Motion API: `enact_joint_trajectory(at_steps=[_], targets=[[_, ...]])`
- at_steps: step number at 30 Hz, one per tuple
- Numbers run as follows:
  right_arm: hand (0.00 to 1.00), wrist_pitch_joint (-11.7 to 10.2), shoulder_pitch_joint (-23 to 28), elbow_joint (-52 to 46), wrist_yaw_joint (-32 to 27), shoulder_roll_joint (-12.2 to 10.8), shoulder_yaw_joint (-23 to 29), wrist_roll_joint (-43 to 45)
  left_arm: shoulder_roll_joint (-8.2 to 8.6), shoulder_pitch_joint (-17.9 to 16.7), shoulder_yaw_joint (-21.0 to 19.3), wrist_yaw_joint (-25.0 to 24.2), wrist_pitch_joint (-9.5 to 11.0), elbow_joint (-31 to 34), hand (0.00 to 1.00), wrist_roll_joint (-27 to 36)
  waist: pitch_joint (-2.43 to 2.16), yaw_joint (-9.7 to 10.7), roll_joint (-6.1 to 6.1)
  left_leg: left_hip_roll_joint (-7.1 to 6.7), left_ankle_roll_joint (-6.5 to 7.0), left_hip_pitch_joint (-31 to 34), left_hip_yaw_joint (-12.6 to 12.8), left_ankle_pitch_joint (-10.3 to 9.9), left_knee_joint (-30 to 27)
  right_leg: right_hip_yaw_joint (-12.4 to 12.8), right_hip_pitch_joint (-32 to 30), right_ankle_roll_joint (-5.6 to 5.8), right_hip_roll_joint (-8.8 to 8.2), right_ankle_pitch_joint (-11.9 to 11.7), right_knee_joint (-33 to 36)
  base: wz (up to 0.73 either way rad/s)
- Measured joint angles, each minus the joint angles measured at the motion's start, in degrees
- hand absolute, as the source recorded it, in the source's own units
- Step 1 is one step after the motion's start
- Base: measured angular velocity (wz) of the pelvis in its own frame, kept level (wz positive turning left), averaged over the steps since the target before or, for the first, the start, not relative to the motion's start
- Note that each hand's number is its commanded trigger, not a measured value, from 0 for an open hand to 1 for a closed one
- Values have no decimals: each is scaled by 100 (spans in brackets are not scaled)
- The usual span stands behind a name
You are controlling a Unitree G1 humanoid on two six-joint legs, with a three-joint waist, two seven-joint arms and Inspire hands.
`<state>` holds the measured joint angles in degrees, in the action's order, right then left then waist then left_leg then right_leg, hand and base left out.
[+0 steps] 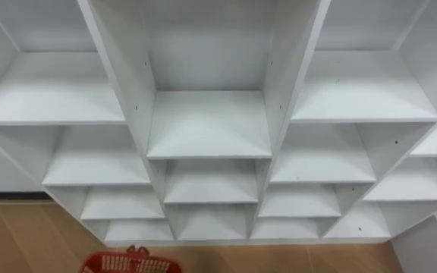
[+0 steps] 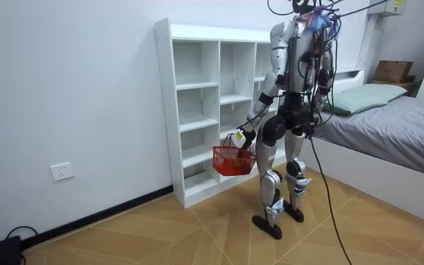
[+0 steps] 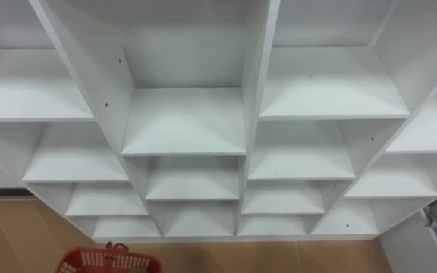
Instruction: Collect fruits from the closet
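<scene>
The robot stands right in front of the white closet (image 1: 207, 125). Its left hand (image 2: 241, 136) is curled round the handle of a red basket (image 2: 232, 160), which hangs low before the closet. Every shelf I can see has no fruit on it. I cannot see into the basket, so the fruits may be there, or on shelves out of sight.
</scene>
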<state>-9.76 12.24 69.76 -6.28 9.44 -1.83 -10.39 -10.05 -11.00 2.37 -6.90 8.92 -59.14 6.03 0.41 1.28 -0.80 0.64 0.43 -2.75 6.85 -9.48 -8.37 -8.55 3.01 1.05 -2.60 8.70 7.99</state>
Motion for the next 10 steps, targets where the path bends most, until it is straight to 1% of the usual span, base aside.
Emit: enact_joint_trajectory(at_steps=[1,2,5,8,10], targets=[[0,26,10,20,31,-3,32,2,4,-1,-23,1,-20,-11,100,0,-1,0,-2,0,0,-4,6,-5,0,6,0,1,1,2,0,-9],[0,120,22,39,111,-4,107,3,6,-3,-60,2,-43,-41,100,0,0,0,2,1,0,-15,22,-15,0,33,-1,4,3,4,1,-10],[0,267,14,148,243,-7,153,12,12,-3,-205,0,-196,-55,100,-2,-3,8,5,7,-1,-46,60,-38,-1,60,3,5,9,13,6,-8],[0,429,5,154,405,-6,208,27,11,2,-231,0,-278,-55,100,2,-1,7,22,8,3,-69,85,-55,-1,77,7,9,9,22,19,-5],[0,495,-15,156,451,-8,208,55,22,2,-226,-4,-310,-56,100,2,-1,5,26,8,4,-83,94,-60,1,96,13,13,10,26,25,-2]])
